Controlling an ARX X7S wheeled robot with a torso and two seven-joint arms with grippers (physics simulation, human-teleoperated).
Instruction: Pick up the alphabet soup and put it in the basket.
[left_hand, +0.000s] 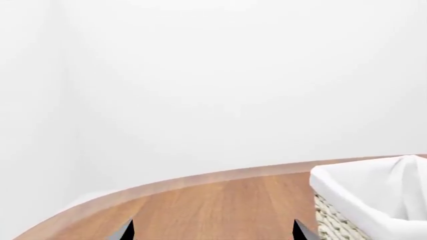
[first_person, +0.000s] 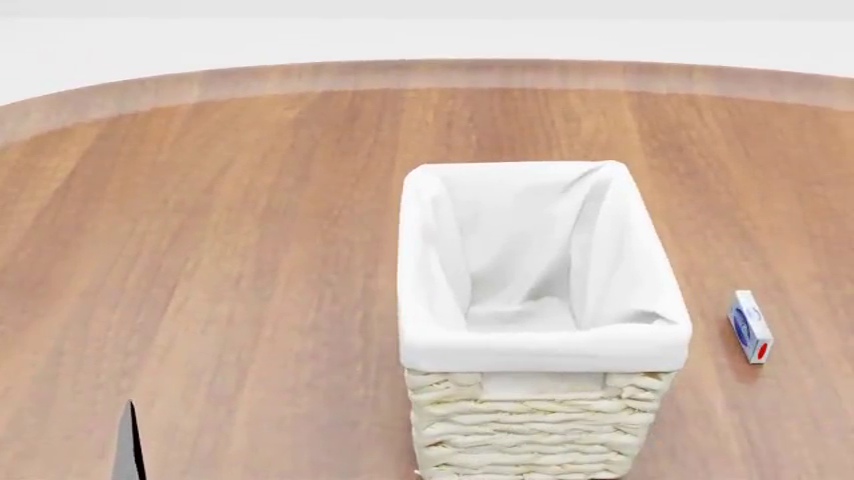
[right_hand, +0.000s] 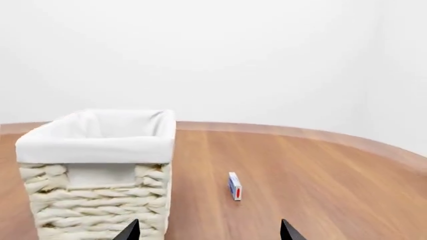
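head cam looks straight down into the basket, chunky cream weave with smooth white cloth folded over the rim, standing on the wood-grain table, and nothing's lying in it. right wrist cam catches its side plus a little blue-and-white box standing off beside it. left gripper and right gripper both have their dark tips spread apart holding nothing, and the alphabet soup is that little blue-and-white box.

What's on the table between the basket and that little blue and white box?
Nothing: bare wood separates the basket from the box, clear in the head view and the right wrist view.
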